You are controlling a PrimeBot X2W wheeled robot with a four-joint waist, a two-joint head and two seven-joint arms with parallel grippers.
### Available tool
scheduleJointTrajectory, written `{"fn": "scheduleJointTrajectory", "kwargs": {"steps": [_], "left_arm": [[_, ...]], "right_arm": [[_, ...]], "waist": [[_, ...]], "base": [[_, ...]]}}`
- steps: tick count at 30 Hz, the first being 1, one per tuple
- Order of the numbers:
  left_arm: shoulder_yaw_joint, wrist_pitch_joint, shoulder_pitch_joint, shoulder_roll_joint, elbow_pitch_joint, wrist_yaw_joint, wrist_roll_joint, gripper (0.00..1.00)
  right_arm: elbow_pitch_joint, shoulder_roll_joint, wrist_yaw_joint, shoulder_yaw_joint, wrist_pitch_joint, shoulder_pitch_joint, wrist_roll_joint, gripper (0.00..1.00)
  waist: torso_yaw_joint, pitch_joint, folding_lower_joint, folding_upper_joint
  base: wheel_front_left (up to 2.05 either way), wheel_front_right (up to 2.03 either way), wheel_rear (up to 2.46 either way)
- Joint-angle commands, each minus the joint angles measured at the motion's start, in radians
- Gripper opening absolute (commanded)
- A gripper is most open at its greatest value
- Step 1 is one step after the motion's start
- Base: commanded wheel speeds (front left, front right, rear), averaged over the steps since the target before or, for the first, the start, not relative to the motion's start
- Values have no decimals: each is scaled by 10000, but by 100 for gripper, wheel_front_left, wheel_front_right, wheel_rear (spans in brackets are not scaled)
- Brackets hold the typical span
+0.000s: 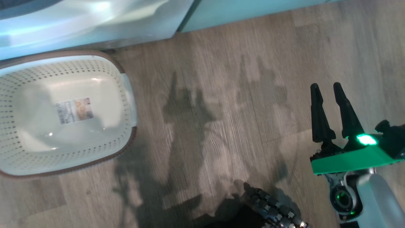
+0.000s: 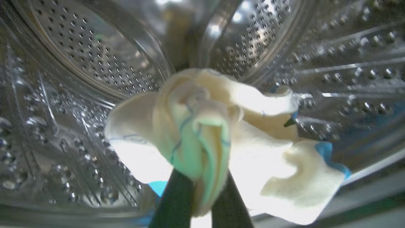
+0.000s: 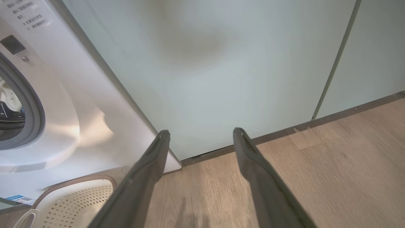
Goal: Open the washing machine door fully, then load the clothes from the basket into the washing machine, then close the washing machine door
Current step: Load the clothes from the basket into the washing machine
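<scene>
Left gripper (image 2: 201,182): pinching a bunched fold of the clothes (image 2: 253,152), reached into the drum (image 2: 95,63), probably so the cloth drops past the mouth.
Clothes: hang from the pinch above the drum wall; not yet let go.
Right gripper (image 1: 326,85): spread wide, holding nothing, above the floor (image 1: 221,110) beside the machine (image 3: 63,95), likely parked out of the way.
Basket (image 1: 19,104): on the floor, against the machine front; bare bottom, one sticker (image 1: 75,110).
Step, judged: release, withdraw, shut the door.
</scene>
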Motion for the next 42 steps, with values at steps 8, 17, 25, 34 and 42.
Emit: {"fn": "scheduleJointTrajectory", "kwargs": {"steps": [8,17,25,34,42], "left_arm": [[255,-1754,-1367,442,1378,133,820,0],[11,-2448,-1804,256,2882,-104,944,0],[-165,-2709,-2158,-152,3702,-352,817,100],[-302,-3127,-2085,-838,4073,-355,597,100],[-221,-3802,-1091,-1447,3270,-71,227,100]], "right_arm": [[-324,-78,-7,372,-67,-193,206,100],[-323,-78,-7,455,-67,-262,231,100],[-306,-78,-7,413,-67,-263,138,100],[-295,-78,-7,204,-67,-281,-43,100],[-316,-78,-7,-156,-67,-181,-379,100]], "waist": [[-445,518,-1,0],[-576,808,-1,0],[-412,742,-1,0],[17,522,-1,0],[523,66,-1,0]], "base": [[0,0,0],[0,0,0],[0,0,0],[0,0,0],[0,0,0]]}}
